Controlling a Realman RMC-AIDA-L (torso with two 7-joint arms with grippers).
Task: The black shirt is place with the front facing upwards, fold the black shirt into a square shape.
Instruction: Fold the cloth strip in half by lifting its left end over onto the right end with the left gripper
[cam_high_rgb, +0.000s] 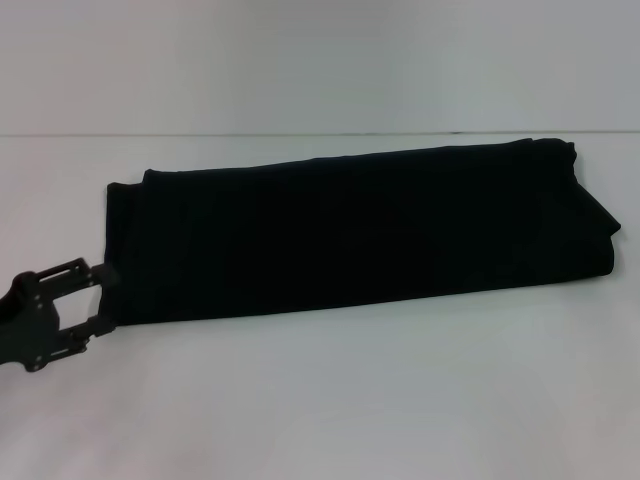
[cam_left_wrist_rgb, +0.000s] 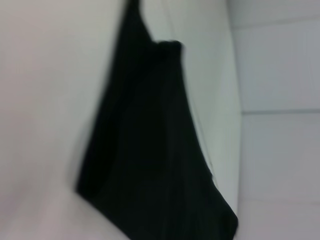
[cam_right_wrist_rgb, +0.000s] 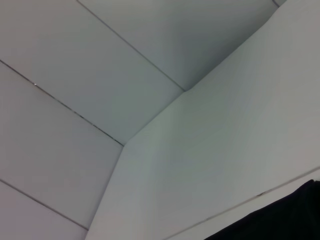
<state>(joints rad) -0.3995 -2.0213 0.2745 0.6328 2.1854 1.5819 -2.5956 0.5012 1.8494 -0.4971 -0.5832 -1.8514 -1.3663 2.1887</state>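
Lying across the white counter (cam_high_rgb: 320, 400) as a long folded band, the black shirt (cam_high_rgb: 360, 235): soft, light, limp, likely to sag. Best pinched at the left end's corners, just beside the left claw (cam_high_rgb: 103, 297), released and spread. Right claw unseen.

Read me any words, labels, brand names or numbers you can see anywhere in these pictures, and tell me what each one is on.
None can be read.
The black shirt lies folded into a long band on the white table; only plain black cloth shows, with no lettering or label.
The left gripper at the shirt's left end carries no visible markings.
The wall panels are blank.
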